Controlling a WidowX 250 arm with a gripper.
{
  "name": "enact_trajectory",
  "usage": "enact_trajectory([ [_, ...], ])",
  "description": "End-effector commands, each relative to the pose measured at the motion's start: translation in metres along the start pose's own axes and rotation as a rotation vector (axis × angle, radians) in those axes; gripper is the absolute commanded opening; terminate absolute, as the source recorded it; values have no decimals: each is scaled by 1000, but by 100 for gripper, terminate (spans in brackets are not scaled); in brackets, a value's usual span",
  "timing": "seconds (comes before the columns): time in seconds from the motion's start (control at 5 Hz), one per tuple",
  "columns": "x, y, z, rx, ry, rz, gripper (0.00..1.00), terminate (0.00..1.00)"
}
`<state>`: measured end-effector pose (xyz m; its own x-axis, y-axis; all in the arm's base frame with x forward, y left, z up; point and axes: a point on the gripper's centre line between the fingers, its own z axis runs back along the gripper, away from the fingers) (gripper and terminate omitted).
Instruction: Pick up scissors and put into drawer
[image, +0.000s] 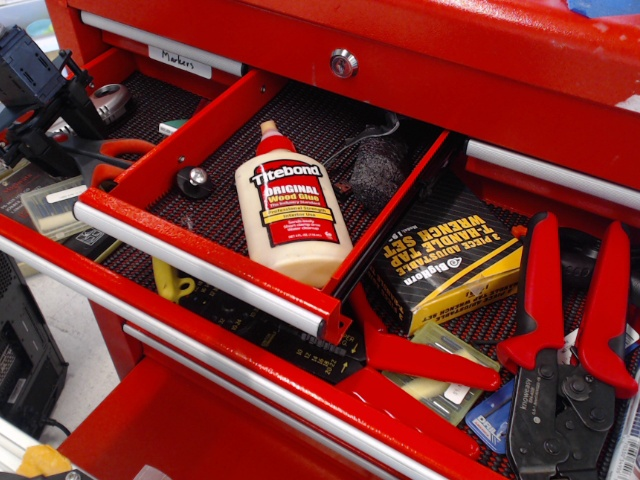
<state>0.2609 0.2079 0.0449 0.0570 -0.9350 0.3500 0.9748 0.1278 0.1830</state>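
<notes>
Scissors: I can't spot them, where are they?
Far left of the view: the scissors lie outside the drawer's left wall, under the claw.

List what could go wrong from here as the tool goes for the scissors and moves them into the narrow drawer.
1. The tool sits near the pivot of the scissors, close to the handles; a grip there may let them swing or slip.
2. The scissors lie among clutter at the left, so neighbouring items could get snagged or dragged.
3. The drawer already holds a glue bottle and a black knob; the scissors could knock them when they are dropped in.
</notes>
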Motion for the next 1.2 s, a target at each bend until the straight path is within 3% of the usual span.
enact_trajectory([
  [0.0, 23, -12, 24, -49, 45, 96, 0, 0],
  [0.2, 28, -14, 51, -94, 84, 120, 0, 0],
  [0.6, 43, -21, 108, -101, 74, 278, 0, 0],
  [0.8, 51, -22, 134, -61, 84, 356, 0, 0],
  [1.0, 66, -20, 152, -4, 54, 418, 0, 0],
])
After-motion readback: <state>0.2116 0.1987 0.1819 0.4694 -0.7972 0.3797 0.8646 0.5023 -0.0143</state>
